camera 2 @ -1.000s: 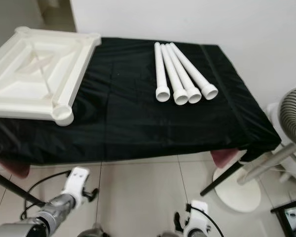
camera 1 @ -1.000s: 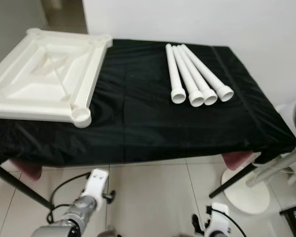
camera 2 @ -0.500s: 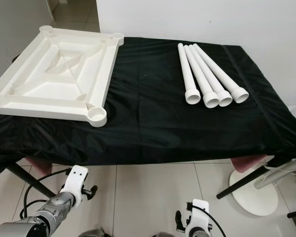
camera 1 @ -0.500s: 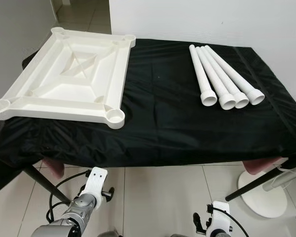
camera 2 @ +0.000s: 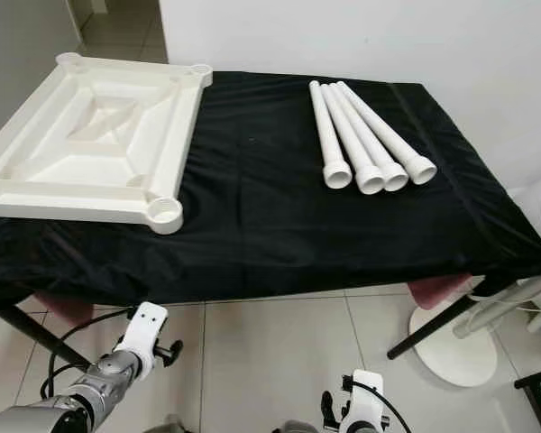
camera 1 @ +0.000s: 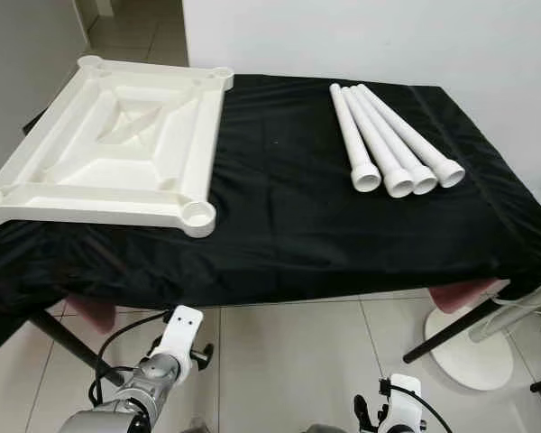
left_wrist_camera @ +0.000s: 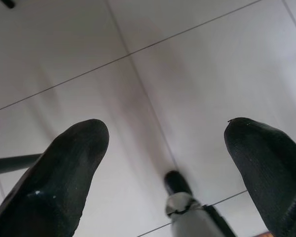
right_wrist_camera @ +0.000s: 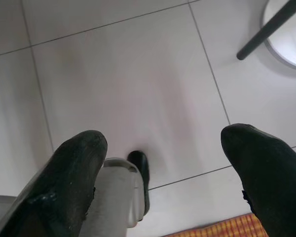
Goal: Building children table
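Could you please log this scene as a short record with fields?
surface: table under a black cloth
tabletop: white, upside down, on the table's left part
legs: four white tubes side by side, on the right part
left gripper: open, low over floor tiles
right gripper: open, low over floor tiles
assembly: not begun
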You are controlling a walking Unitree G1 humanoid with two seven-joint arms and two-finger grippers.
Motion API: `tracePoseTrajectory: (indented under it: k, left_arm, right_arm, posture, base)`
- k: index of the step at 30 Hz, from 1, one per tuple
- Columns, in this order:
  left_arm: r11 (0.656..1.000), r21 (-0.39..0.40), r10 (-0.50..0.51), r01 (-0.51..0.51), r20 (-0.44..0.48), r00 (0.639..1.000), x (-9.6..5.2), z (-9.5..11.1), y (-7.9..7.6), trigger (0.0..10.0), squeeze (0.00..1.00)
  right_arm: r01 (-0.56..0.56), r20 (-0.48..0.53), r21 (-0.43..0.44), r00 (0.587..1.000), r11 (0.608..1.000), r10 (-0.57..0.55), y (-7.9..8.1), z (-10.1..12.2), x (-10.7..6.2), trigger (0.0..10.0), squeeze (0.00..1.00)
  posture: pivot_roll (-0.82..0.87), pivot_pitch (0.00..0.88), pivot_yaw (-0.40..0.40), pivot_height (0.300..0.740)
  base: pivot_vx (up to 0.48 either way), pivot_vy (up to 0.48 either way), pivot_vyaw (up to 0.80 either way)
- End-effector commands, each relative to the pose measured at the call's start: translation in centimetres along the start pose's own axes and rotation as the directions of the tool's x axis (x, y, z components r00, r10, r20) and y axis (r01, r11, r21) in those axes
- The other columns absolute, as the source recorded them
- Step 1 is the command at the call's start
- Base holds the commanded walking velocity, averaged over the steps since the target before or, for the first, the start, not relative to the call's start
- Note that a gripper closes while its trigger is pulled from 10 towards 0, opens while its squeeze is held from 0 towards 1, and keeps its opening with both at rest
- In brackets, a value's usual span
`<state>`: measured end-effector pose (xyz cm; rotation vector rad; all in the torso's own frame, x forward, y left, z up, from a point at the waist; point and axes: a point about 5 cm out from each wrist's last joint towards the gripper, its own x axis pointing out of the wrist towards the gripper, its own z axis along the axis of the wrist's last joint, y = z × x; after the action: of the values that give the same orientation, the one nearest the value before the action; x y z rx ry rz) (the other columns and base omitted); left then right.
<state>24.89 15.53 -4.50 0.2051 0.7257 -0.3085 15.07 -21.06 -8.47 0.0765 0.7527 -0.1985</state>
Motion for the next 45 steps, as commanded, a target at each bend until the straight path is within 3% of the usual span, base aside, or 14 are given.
tracePoseTrajectory:
  k: [1,8,14,19,31,33,45]
  left_arm:
    - [1.0,0.009,-0.026,0.026,-0.012,1.0,0.0,-0.4,-0.8,10.0,0.0]
    - [1.0,-0.028,0.006,-0.006,-0.003,1.0,0.0,-0.4,-0.7,10.0,0.0]
    - [1.0,-0.002,0.021,-0.021,0.0,1.0,0.0,-0.3,-0.6,10.0,0.0]
    - [0.998,-0.069,0.006,-0.005,0.007,1.0,0.0,-0.2,-0.5,10.0,0.0]
    - [1.0,-0.015,0.006,-0.005,0.041,0.999,0.0,0.4,-0.2,10.0,0.0]
    - [0.999,0.032,-0.002,0.001,0.058,0.998,0.0,0.8,0.0,10.0,0.0]
    - [0.998,0.053,-0.04,0.036,0.065,0.997,0.1,1.0,-0.3,10.0,0.0]
  right_arm:
    - [0.01,-0.012,-0.011,1.0,1.0,-0.011,-0.4,-0.2,-0.1,10.0,0.0]
    - [0.017,-0.012,-0.011,1.0,1.0,-0.017,-0.6,-0.3,-0.2,10.0,0.0]
    - [0.019,-0.01,-0.011,1.0,1.0,-0.019,-0.6,-0.2,-0.1,10.0,0.0]
    - [0.008,-0.005,-0.011,1.0,1.0,-0.009,-0.3,-0.2,-0.1,10.0,0.0]
    - [0.004,0.019,-0.017,1.0,1.0,-0.004,0.0,-0.1,-0.2,10.0,0.0]
    - [0.008,0.049,-0.014,0.999,1.0,-0.007,0.0,0.3,-0.1,10.0,0.0]
    - [0.026,0.055,-0.017,0.998,1.0,-0.025,0.1,0.3,-0.1,10.0,0.0]
  posture:
    - [0.0,0.0,-0.027,0.74]
    - [0.0,0.0,-0.027,0.74]
    - [0.0,0.0,-0.023,0.74]
    - [0.0,0.0,-0.019,0.74]
    - [-0.01,0.0,-0.003,0.74]
    - [-0.01,0.0,0.006,0.74]
    - [-0.03,0.0,0.065,0.74]
  base:
    - [0.0,-0.48,0.0]
    - [0.0,-0.137,0.0]
    - [0.0,0.0,0.0]
    - [0.0,0.0,0.0]
    - [0.0,0.0,0.0]
    - [0.0,0.0,0.0]
    - [0.0,0.0,0.0]
